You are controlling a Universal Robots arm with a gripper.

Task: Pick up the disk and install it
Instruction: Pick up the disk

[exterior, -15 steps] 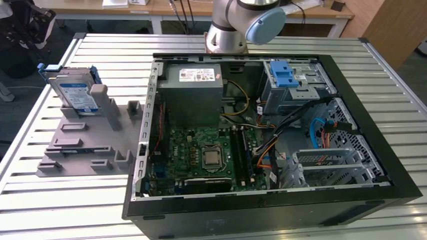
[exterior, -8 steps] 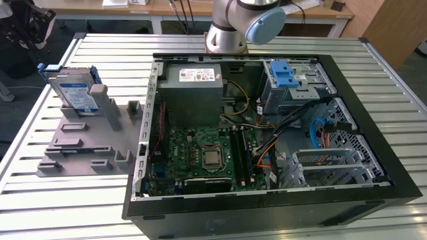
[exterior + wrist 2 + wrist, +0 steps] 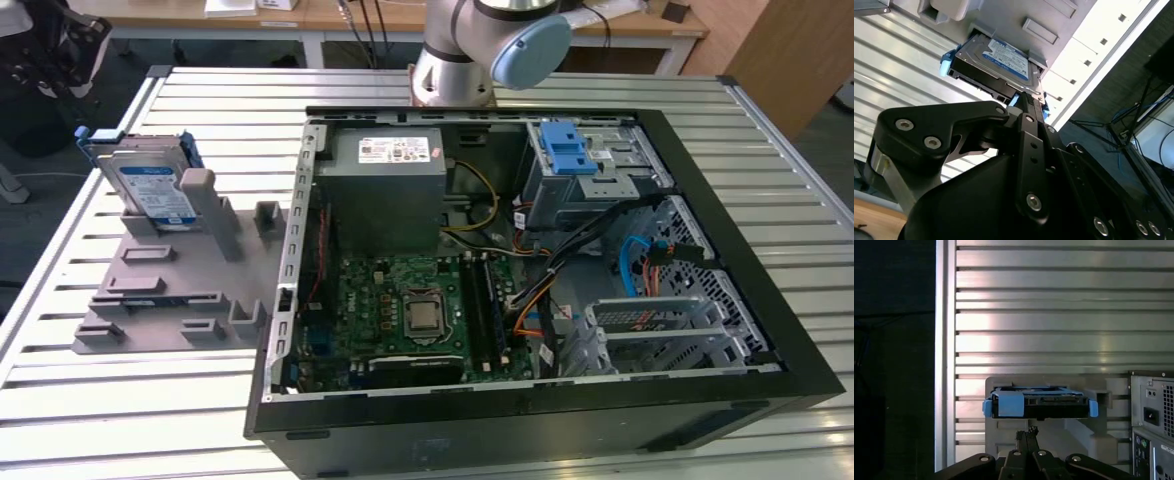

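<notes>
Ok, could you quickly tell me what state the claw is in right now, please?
The claw: closed, holding nothing; the hard drive sits in its grey stand, apart from it.

Disk (image 3: 144, 186) grey, blue-white label, blue frame; holder (image 3: 160, 300) grey.

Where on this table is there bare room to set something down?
Bare slats: the table corner at the exterior view's left, between the grey holder and the near edge; the strip at that view's right, beside the case. Crowded: inside the case, and the holder bearing the disk.
</notes>
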